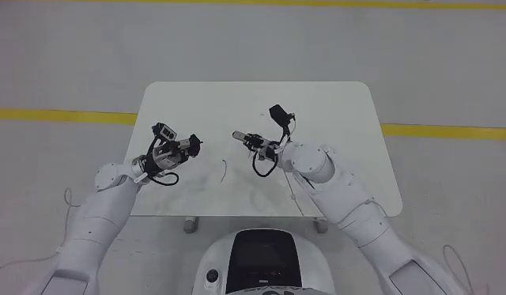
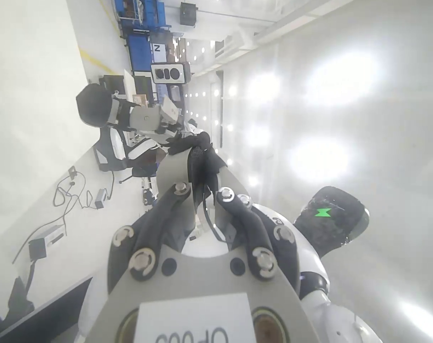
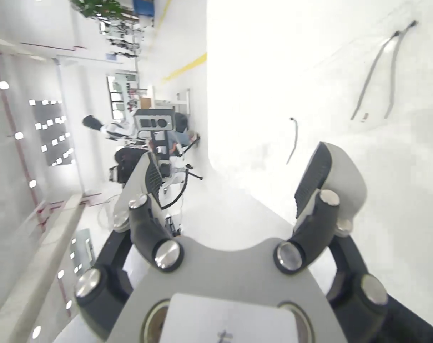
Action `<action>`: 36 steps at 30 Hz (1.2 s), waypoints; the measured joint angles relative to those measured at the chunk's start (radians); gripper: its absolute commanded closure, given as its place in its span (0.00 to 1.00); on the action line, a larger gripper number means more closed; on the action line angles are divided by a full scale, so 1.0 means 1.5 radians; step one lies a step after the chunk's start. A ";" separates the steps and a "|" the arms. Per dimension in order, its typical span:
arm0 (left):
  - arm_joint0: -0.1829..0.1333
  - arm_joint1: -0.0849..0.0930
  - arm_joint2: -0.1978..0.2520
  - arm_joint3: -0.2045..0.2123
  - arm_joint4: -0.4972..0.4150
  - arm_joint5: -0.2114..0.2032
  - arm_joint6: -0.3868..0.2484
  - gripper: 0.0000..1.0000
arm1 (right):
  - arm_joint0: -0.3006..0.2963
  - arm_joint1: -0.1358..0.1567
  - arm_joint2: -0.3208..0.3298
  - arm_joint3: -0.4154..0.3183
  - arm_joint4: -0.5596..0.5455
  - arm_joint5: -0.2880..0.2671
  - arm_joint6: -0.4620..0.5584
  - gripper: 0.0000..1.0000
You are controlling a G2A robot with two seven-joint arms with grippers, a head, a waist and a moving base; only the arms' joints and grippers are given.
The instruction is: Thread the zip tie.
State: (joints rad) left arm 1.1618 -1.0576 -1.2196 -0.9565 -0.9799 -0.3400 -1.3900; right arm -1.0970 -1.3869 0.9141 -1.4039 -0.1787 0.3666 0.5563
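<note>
Plainly, the zip tie lies flat on the desk between the arms; right gripper, jaws wide (left gripper has them closed), should straddle it crosswise before pinching.

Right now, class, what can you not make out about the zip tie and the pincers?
Left wrist view: what the shut left pincer grips; only a black shape shows past its tips.
Top view: which end of the zip tie bears the head; too small.
Right wrist view: grey strands on the table, one tie or two; glare blurs them.
</note>
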 measured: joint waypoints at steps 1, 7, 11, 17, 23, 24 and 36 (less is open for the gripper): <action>0.000 0.000 0.000 0.000 0.000 0.000 0.000 1.00 | 0.008 -0.003 -0.004 0.013 -0.011 -0.011 0.002 0.00; 0.000 0.000 0.000 0.000 0.000 0.000 0.000 1.00 | 0.031 -0.012 -0.017 0.060 -0.051 -0.018 0.002 0.00; 0.000 0.000 0.000 0.000 0.000 0.000 0.000 1.00 | 0.030 -0.012 -0.017 0.059 -0.050 -0.018 0.002 0.00; 0.000 0.000 0.000 0.000 0.000 0.000 0.000 1.00 | 0.044 -0.016 -0.030 0.053 -0.092 -0.018 -0.006 0.00; 0.000 0.000 0.000 0.000 0.000 0.000 0.000 1.00 | 0.137 -0.053 -0.066 0.155 -0.131 -0.018 0.045 0.00; 0.000 0.000 0.000 0.000 0.000 0.000 0.000 1.00 | 0.152 -0.061 -0.071 0.178 -0.132 -0.018 0.052 0.00; 0.000 0.000 0.000 0.000 0.000 0.000 0.000 1.00 | 0.327 -0.197 -0.106 0.538 -0.151 -0.018 0.121 0.00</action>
State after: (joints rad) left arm 1.1618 -1.0576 -1.2196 -0.9565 -0.9799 -0.3400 -1.3900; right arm -0.6062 -1.6821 0.7549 -0.5970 -0.4047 0.3400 0.7380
